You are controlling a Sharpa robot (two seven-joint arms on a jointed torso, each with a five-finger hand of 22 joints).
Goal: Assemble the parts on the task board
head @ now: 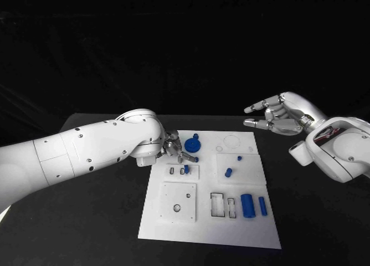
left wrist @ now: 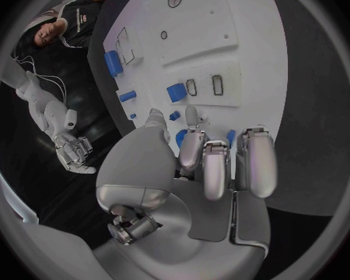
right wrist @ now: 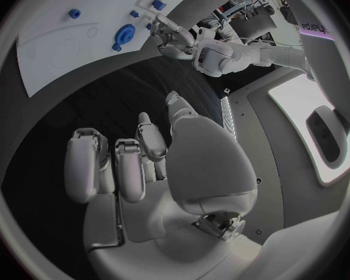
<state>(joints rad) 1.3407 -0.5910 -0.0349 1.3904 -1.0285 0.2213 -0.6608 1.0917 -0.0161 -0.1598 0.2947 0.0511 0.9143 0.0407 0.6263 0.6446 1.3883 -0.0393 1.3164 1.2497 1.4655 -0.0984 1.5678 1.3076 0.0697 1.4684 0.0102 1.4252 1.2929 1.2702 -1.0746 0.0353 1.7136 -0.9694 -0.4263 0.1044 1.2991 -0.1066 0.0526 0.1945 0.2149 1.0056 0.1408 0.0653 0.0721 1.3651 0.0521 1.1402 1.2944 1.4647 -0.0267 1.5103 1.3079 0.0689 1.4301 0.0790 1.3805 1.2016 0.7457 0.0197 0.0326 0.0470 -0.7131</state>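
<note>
Head view: my left hand hovers over the task board, fingers curled near a small blue part, grip uncertain. Right hand is held up, fingers curled, holding nothing. Next, I'd seat that part carefully.

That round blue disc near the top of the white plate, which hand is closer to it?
The left hand. Its fingers hover beside the round blue disc. The right hand is raised off past the task board's far right corner.
</note>
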